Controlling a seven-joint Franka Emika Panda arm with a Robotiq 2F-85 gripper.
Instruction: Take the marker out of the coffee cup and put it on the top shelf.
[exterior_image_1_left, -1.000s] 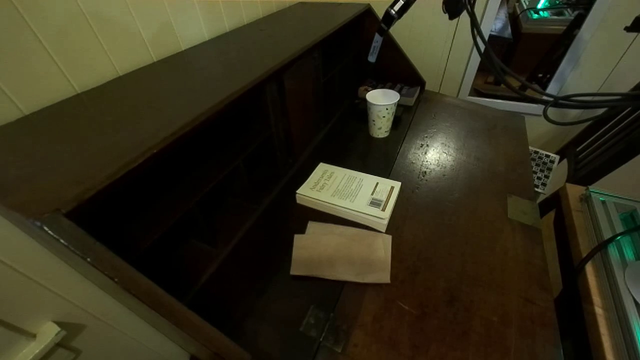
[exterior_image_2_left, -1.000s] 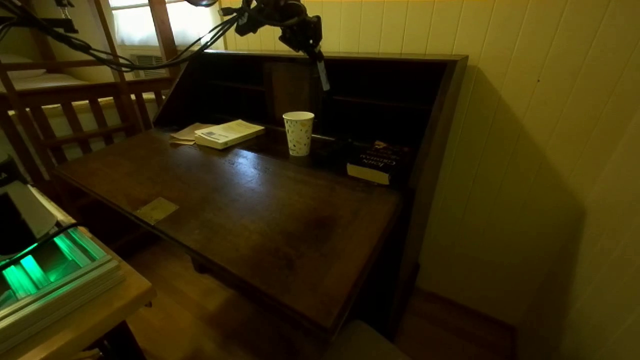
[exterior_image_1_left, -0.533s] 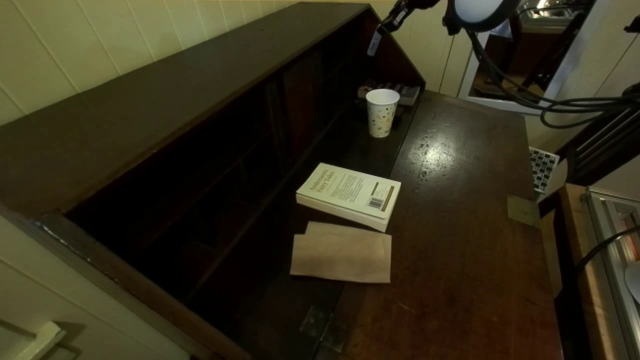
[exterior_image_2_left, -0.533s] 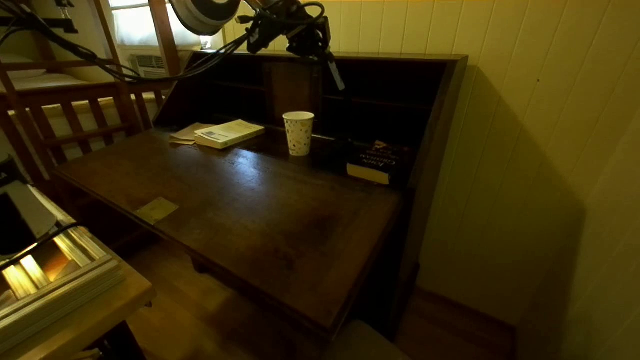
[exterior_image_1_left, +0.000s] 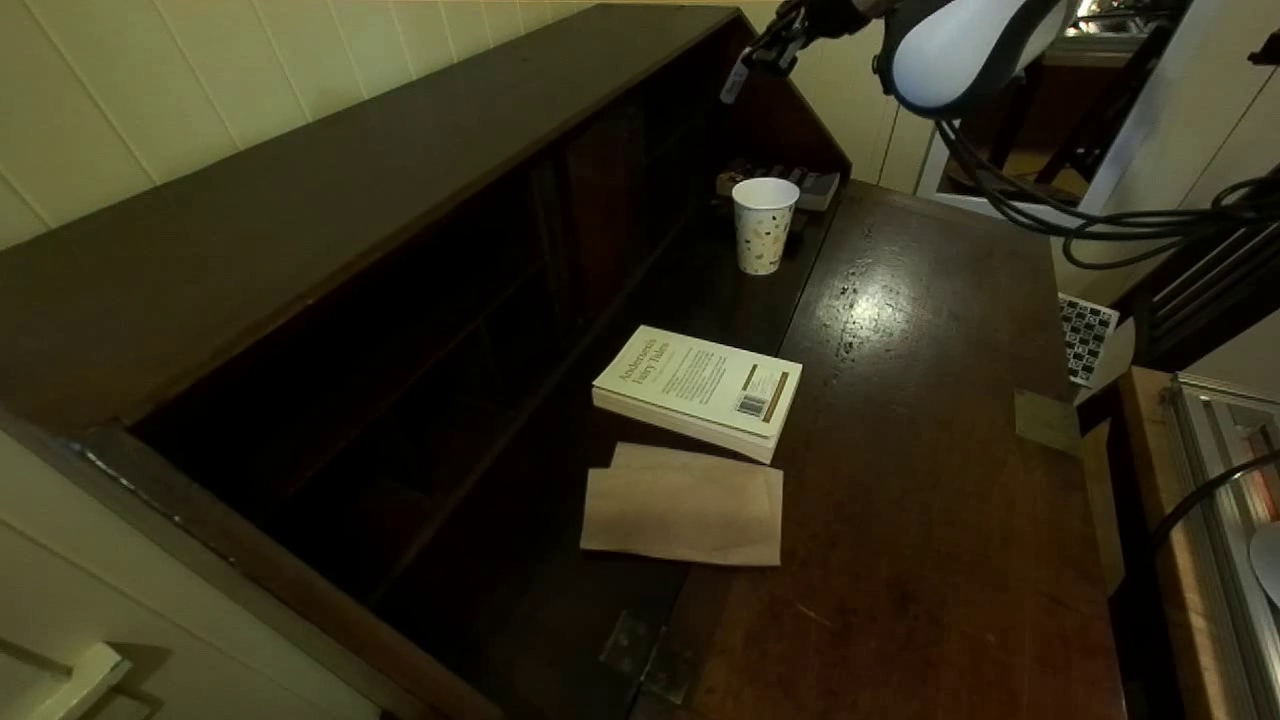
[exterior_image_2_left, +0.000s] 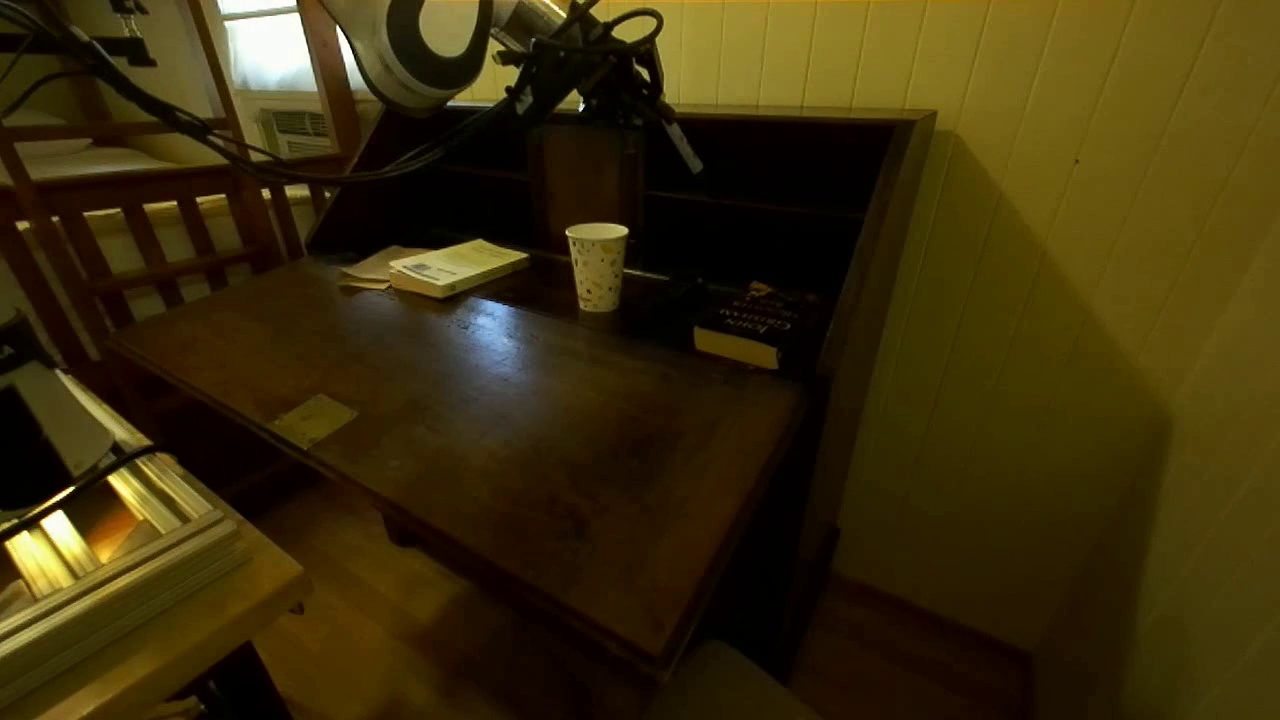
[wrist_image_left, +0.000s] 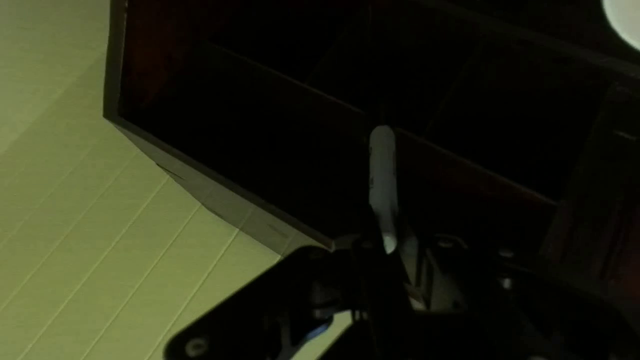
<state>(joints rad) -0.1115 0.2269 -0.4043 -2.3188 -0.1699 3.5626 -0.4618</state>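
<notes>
My gripper (exterior_image_1_left: 778, 48) is shut on the marker (exterior_image_1_left: 735, 82), which sticks out tilted past the fingertips. In an exterior view the gripper (exterior_image_2_left: 655, 108) holds the marker (exterior_image_2_left: 686, 148) in front of the shelving unit's upper compartments. In the wrist view the marker (wrist_image_left: 383, 165) shows pale grey, its near end between the dark fingertips (wrist_image_left: 384, 240). The white speckled coffee cup (exterior_image_1_left: 763, 232) stands upright on the desk below, apart from the gripper; it also shows in an exterior view (exterior_image_2_left: 597, 268). The top shelf (exterior_image_1_left: 400, 140) is the long brown upper board; its front edge (exterior_image_2_left: 790, 112) is about level with the gripper.
A white book (exterior_image_1_left: 700, 388) and brown paper (exterior_image_1_left: 685, 508) lie on the desk (exterior_image_1_left: 930, 450). A dark book (exterior_image_2_left: 745, 325) lies by the unit's right side panel (exterior_image_2_left: 880, 250). Dark divided compartments (wrist_image_left: 280, 125) lie beneath the board. Cables (exterior_image_2_left: 300, 170) hang from the arm.
The gripper turned with the marker almost in place, and the marker tilted further from vertical. More of the white arm link came into view. The nearby light changed from green to pale yellow.
</notes>
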